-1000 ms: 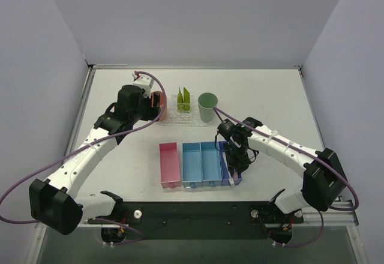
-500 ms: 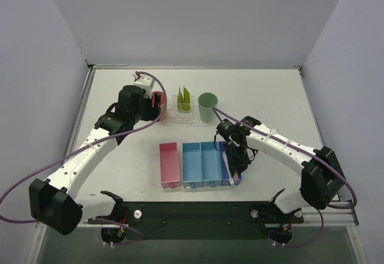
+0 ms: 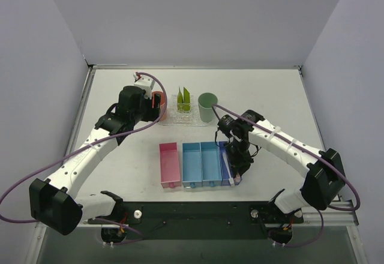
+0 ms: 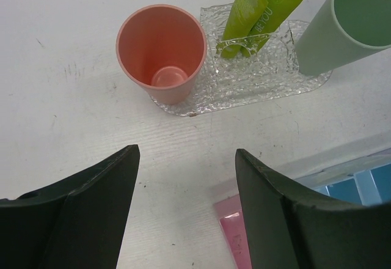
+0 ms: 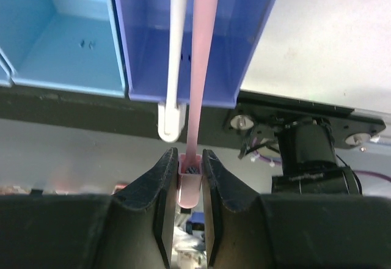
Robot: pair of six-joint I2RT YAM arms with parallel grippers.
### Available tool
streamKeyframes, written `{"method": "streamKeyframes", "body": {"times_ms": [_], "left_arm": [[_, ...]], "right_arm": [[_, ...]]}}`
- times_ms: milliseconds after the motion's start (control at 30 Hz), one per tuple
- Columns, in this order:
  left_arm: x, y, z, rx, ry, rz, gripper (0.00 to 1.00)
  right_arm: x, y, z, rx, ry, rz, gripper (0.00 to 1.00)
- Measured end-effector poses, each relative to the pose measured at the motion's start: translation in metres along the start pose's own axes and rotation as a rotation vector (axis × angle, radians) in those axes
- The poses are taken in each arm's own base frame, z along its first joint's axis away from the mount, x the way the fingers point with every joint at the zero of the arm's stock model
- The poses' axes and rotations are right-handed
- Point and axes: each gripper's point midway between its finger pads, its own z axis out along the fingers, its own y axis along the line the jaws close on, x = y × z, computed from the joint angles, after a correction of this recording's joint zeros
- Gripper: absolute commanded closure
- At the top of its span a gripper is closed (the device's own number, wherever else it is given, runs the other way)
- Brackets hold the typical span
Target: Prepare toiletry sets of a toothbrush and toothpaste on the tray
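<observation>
Pinching the near end of the toothbrush [image 5: 203,49], the right gripper [image 5: 188,172] faces its handle running straight ahead along the purple bin [image 5: 256,36]; the left gripper [image 4: 186,159] gapes wide.

I log, far side of bench [image 3: 270,90]: one salmon cup [image 4: 160,52], one pale green cup [image 4: 348,21], both upright. Nearer me: pink bin [image 3: 170,164] beside blue bins [image 3: 192,163].

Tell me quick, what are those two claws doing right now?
Left gripper: open, holding nothing.
Right gripper: closed on the pink toothbrush.
</observation>
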Motion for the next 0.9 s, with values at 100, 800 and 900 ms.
{"method": "streamKeyframes", "body": {"times_ms": [100,800,900], "left_arm": [[0.001,0.001,0.0,-0.002,0.002,0.007,0.26],[0.006,0.002,0.0,-0.004,0.009,0.03,0.23],[0.006,0.004,0.0,-0.005,0.008,0.026,0.23]], "right_arm": [[0.012,-0.003,-0.008,0.0,0.039,-0.019,1.0],[-0.002,0.015,-0.088,-0.168,-0.097,-0.229,1.0],[-0.016,0.017,-0.101,-0.199,-0.136,-0.222,1.0]]}}
